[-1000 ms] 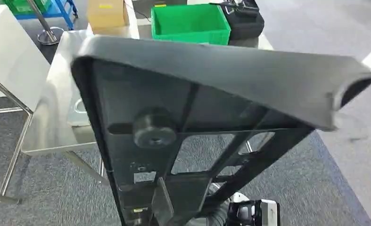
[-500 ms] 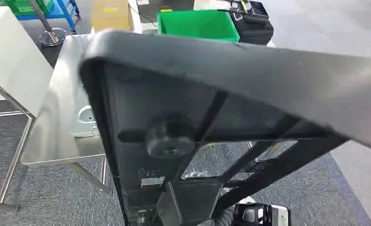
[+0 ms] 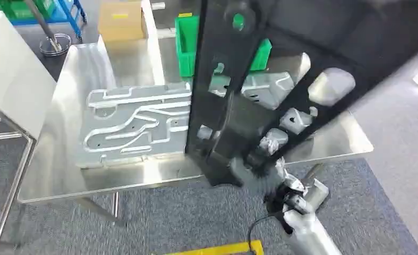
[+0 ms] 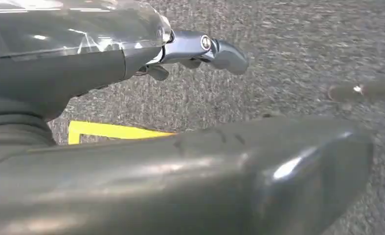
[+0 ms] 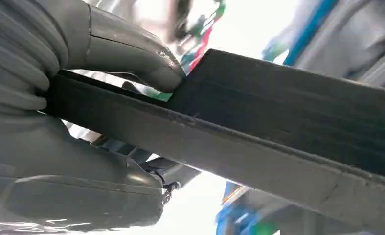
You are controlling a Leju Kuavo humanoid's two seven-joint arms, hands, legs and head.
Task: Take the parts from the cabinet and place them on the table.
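While gripped at its near end by the right hand point(image 3: 259, 170), black frame part point(image 3: 233, 95) tilted up over the right side of the steel table point(image 3: 63, 175), far end rising past the picture's top edge. Thumb point(image 5: 136, 54) pressed on one face of the part's flat bar point(image 5: 288, 127), palm under the other. Flat on the table just left of the frame: ribbed metal plate point(image 3: 132, 127); more metal parts point(image 3: 281, 122) seen through the frame's openings. Farther back, green bin point(image 3: 188, 45) and cardboard box point(image 3: 120, 20). Left hand point(image 4: 200, 46) hanging over grey carpet, fingers loosely curled, holding nothing. Yellow floor marking point(image 4: 107, 131) beneath.
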